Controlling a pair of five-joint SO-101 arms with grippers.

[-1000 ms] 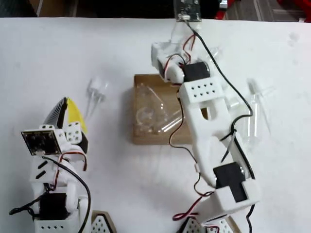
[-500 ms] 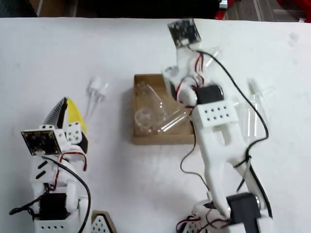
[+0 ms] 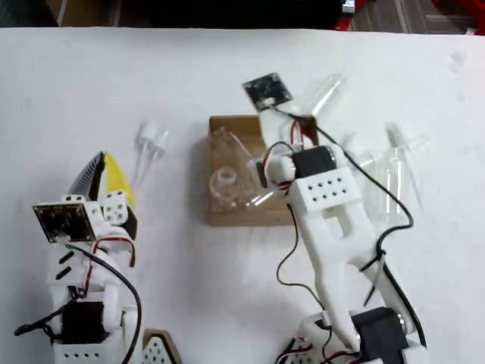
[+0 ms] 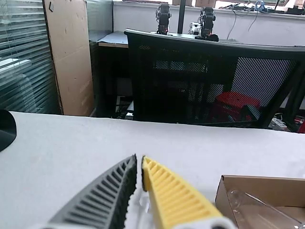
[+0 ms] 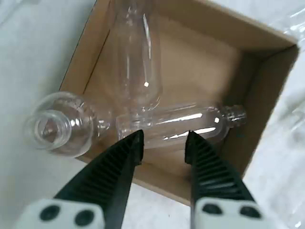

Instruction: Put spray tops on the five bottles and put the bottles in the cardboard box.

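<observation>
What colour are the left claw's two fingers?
One finger is dark grey, the other yellow; the left wrist view shows it best.

Looks like an office or robotics lab; white-covered table (image 3: 189,68) serving as workbench; past its far edge at 12 o'clock in high view, black mesh office chair (image 4: 214,81); grey carpet-like floor (image 3: 394,14) toward 1 o'clock; behind chair, long white counter (image 4: 267,24) with cables and two small robot arms (image 4: 164,16); slatted window blinds (image 4: 24,52) and leaning brown board (image 4: 66,52) beside dark desk (image 4: 112,40).
</observation>
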